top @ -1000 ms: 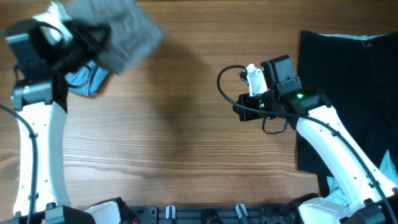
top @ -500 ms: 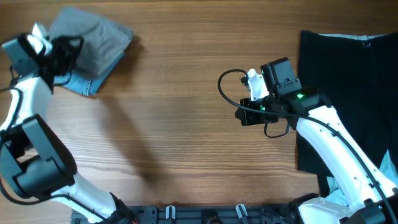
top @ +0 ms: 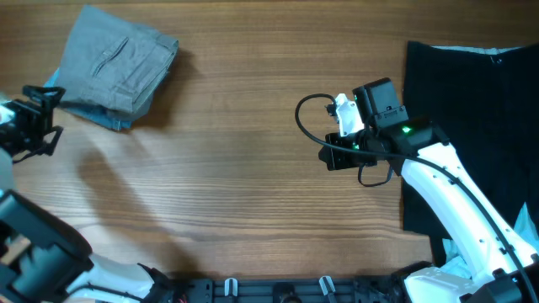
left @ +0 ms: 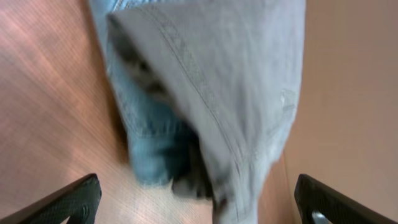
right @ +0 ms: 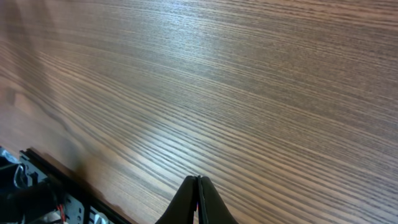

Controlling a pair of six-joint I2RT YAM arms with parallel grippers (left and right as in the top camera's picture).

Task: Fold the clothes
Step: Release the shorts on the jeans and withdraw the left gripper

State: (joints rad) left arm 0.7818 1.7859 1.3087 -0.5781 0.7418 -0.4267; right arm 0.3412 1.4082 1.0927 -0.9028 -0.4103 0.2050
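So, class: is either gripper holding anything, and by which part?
Nothing is held. The left gripper is open, clear of the grey shorts; the right gripper is shut, empty.

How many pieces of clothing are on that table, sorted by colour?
Grey shorts: 1
Blue denim: 1
Black garment: 1
Total: 3
A pale scrap at the black garment's lower edge is too hidden to count.

Wooden table (top: 236,185); blue denim shorts (top: 105,119), upper left, mostly covered; large black garment (top: 480,126), right edge.
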